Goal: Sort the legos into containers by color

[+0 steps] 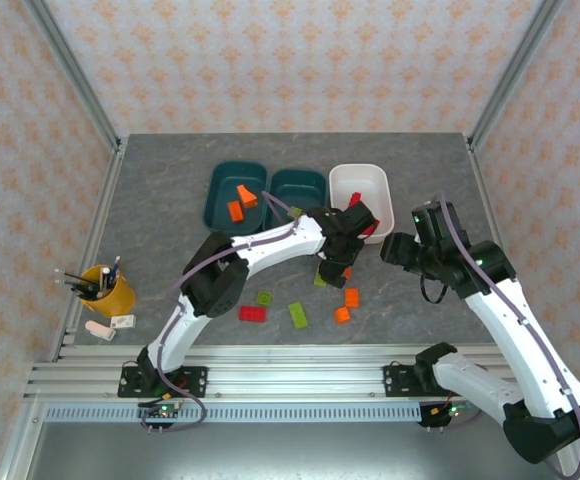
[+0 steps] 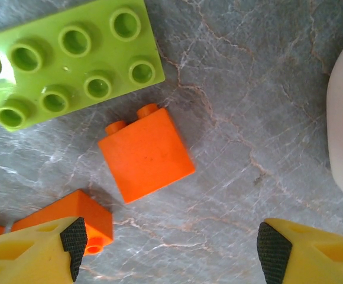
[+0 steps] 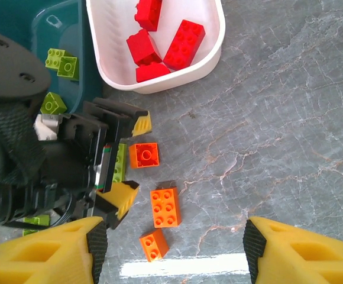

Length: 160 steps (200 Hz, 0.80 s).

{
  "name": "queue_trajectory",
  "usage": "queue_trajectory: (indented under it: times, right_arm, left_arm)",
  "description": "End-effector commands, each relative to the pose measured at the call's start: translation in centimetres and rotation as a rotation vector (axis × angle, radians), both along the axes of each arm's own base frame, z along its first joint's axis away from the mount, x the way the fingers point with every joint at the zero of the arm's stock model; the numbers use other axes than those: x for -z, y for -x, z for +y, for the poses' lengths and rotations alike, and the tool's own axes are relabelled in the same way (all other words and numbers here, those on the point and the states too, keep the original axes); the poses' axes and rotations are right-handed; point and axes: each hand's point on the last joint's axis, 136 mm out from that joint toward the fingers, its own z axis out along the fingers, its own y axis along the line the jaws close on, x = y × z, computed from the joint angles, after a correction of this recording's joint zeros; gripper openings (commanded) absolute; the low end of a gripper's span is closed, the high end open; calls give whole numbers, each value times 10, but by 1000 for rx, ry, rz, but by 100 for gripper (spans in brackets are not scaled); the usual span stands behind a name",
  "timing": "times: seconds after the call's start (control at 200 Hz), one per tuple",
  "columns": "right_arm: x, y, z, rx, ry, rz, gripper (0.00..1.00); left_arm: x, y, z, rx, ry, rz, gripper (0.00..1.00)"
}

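Up top, the left gripper (image 1: 336, 266) is hanging low over the loose legos in front of the white container (image 1: 342, 185), and the right gripper (image 1: 398, 248) is hovering just beside it. 2 orange bricks (image 1: 240, 200) are sitting in the left teal container (image 1: 220, 185), and the middle teal container (image 1: 305, 185) is taking green. Nearer the bases, 1 red brick (image 1: 252, 313), 2 green and 2 orange are waiting on the table (image 1: 170, 200)

Left wrist: the pads (image 2: 74, 239) are standing wide apart, gripping nothing. The orange square brick (image 2: 146, 152) is lying just ahead of them, 2 studs showing on its far edge, with a big green brick (image 2: 71, 59) beyond it. I'm judging it light, rigid and hard, its smooth faces a little slippery. The hold should go across 2 flat opposite walls, centred, not on the studs, or it may twist out

Right wrist: its own fingers (image 3: 71, 248) are spread wide and empty. Ahead, the left gripper's yellow tips are straddling that orange square, with daylight on both sides. 4 red bricks (image 3: 159, 35) are resting in the white tub, green ones (image 3: 65, 65) in the teal beside it, and 2 more orange pieces (image 3: 165, 207) are lying close by

No brand or lettering is showing clearly enough to read
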Motion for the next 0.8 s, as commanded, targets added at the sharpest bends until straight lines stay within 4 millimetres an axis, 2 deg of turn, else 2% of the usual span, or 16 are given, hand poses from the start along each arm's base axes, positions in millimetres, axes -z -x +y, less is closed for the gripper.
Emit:
queue_trajectory:
  times: [0.0, 0.47, 0.676, 0.796]
  right_arm:
    - [6, 8, -6, 19, 23, 25, 64]
    - [9, 6, -3, 11, 15, 28, 64]
    - [6, 4, -1, 3, 3, 13, 64]
    - [5, 4, -1, 5, 5, 10, 64]
  left_arm:
    - [5, -3, 5, -81, -39, 22, 78]
    - [36, 4, 24, -89, -167, 57, 60]
    - [47, 2, 24, -79, -182, 56, 41]
    - [47, 1, 25, -60, -190, 45, 31]
